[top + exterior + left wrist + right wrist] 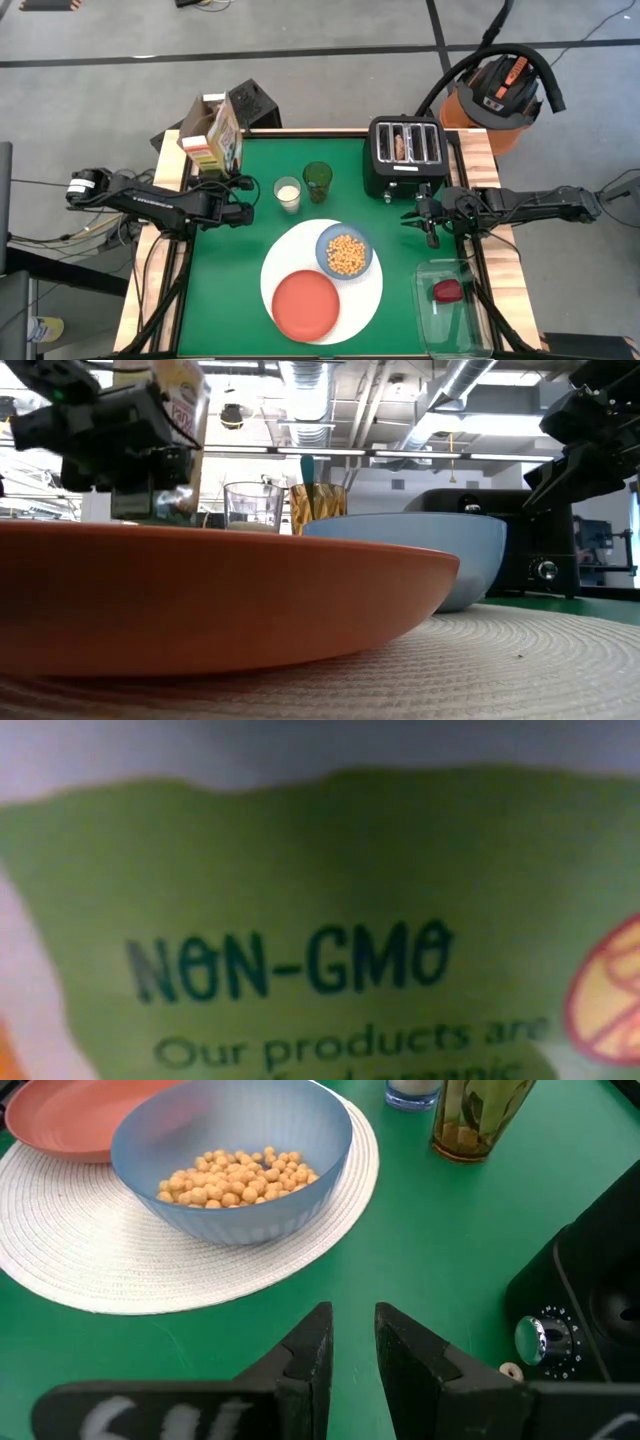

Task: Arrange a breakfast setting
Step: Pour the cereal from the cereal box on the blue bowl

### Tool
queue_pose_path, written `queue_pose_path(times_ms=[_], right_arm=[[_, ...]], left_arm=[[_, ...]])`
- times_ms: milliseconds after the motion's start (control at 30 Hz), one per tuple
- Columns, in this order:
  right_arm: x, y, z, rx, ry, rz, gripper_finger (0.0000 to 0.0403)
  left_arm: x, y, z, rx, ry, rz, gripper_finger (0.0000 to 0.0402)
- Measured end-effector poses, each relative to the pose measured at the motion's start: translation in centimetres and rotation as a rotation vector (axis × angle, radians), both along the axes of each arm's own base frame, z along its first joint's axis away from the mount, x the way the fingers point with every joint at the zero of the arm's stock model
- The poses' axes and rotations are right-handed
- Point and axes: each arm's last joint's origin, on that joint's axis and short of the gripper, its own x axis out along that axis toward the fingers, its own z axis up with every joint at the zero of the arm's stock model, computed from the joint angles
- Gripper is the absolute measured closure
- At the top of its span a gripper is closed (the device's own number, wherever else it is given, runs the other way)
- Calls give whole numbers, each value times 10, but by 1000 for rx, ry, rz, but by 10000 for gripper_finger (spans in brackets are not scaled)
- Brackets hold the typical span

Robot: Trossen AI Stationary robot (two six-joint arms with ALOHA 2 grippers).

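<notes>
White round mat/plate (352, 300) lies flat at front centre of the green tabletop (230, 290). Orange-red plate (305, 305) sits on its front-left part, light-blue bowl (345, 251) on its rear-right edge, both rim up. No long axis on any of these; the spoon isn't clearly visible.

Readable text: "NON-GMO" and "Our products are..." on the cereal box (300, 920) filling the left wrist view.

Bowl holds round yellow cereal balls (235, 1175). Small glass (288, 193) has white liquid, green cup (318, 181) stands just beside it. Toaster (405, 155) has something in one slot. Clear container (452, 305) at front right holds a red item (447, 291).

Left pincer (240, 182) pinches the upright cereal box at rear left. Right pincer (352, 1345) hovers in front of the toaster, fingers nearly together with a narrow gap, holding nothing.
</notes>
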Motion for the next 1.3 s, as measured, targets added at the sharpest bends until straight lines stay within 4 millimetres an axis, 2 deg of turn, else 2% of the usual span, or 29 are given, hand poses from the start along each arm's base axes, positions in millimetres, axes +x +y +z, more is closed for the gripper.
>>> queue_pose_path(times_ms=[400, 900, 1300], right_arm=[[0, 0, 0, 0, 0, 0, 301], [0, 0, 0, 0, 0, 0, 301], [0, 0, 0, 0, 0, 0, 301]], left_arm=[[-15, 0, -35, -21, -6, -8, 161], [-7, 6, -83, -54, -11, 22, 161], [1, 8, -90, -87, 11, 20, 161]])
